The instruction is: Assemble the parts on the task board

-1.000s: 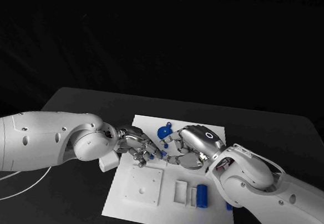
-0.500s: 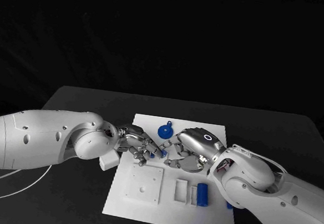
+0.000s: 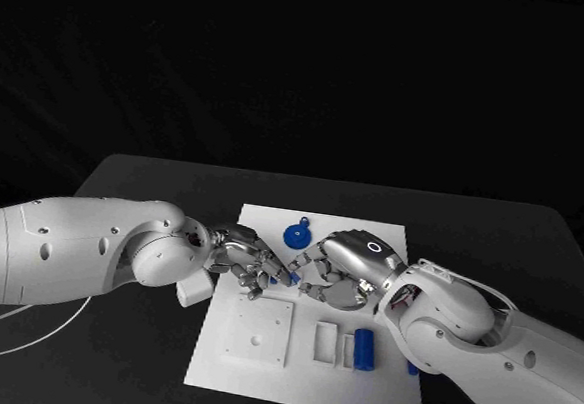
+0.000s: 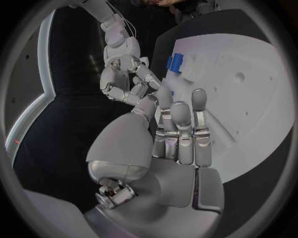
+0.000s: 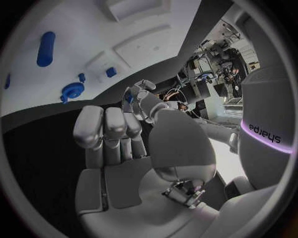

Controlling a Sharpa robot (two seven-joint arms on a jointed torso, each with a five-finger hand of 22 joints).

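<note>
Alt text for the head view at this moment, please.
Two white robot arms meet over a white task board on a black table, left hand and right hand fingertip to fingertip around a small blue part. A blue cylinder and blue disc lie on the board.

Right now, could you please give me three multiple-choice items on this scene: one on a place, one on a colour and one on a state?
1. Where on the task board does the blue round piece lie?
A. At the near edge
B. Near the far edge
C. Off the board, on the table
2. What colour is the task board?
A. Black
B. Blue
C. White
3. How is the blue cylinder?
A. Lying on its side on the board
B. Standing upright
C. Lifted in the right hand

Answers:
1 B, the blue round piece sits by the far edge.
2 C, the task board is white on the black table.
3 A, the blue cylinder lies flat, untouched.
</note>
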